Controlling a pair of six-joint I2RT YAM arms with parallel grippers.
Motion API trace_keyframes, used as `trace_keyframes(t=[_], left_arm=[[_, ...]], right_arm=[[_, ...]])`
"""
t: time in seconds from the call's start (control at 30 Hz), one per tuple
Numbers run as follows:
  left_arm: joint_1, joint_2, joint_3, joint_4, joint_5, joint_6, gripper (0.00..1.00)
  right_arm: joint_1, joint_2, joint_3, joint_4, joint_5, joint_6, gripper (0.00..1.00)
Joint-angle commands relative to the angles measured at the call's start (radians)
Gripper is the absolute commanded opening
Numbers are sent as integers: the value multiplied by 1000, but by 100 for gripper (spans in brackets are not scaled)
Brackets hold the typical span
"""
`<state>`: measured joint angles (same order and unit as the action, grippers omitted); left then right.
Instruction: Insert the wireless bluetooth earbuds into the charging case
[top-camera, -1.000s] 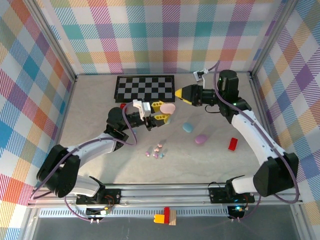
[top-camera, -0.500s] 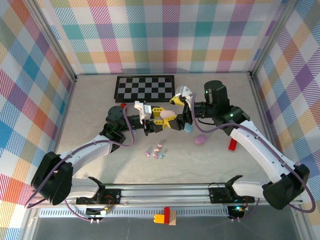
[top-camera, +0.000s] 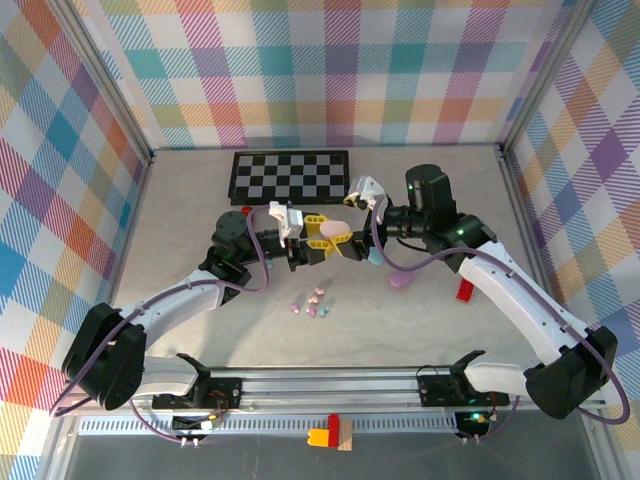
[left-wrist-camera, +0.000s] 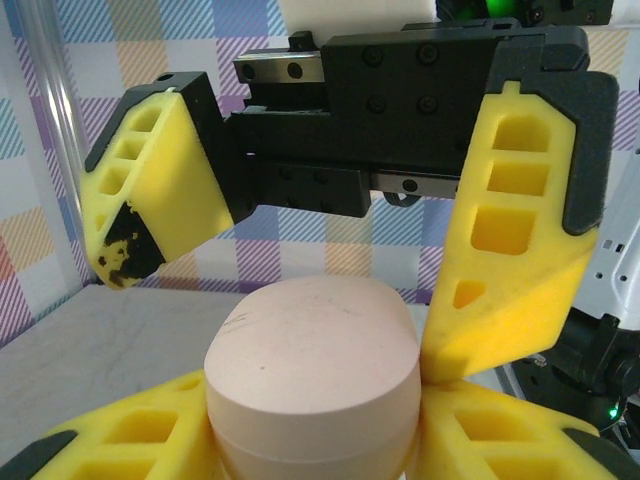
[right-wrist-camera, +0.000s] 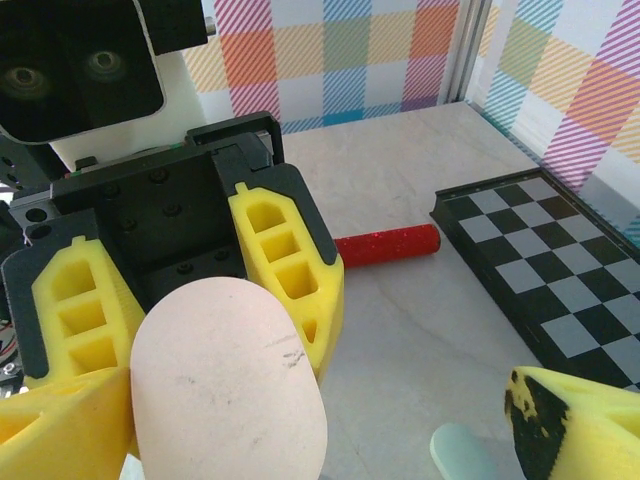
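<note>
Center frame: your left pincer (top-camera: 335, 235) clamps the pink charging case (left-wrist-camera: 312, 360); right pincer (left-wrist-camera: 295, 300) gapes wide astride its free end.

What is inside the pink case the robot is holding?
The pink case, clamped in the left gripper, has its lid shut, so the inside is hidden. Tiny earbuds lie on the table.

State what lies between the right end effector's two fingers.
The pink case, gripped by the left end effector, lies between them, as the right wrist view shows.
</note>
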<state>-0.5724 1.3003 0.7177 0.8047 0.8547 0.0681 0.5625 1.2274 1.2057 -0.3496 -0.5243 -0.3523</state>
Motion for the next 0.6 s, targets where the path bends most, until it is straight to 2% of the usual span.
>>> trace_keyframes(t=[0.0,0.3,0.57], left_arm=[[-1,-13,28,22,58,17,42],[-1,-14,26,-32,63,51,42],[0,-21,15,-27,66,56,42]], right_arm=[[2,-17,-17,65,79,26,92],[0,-17,-23,130,162,52,91],[-1,-9,-21,157,173,61,91]])
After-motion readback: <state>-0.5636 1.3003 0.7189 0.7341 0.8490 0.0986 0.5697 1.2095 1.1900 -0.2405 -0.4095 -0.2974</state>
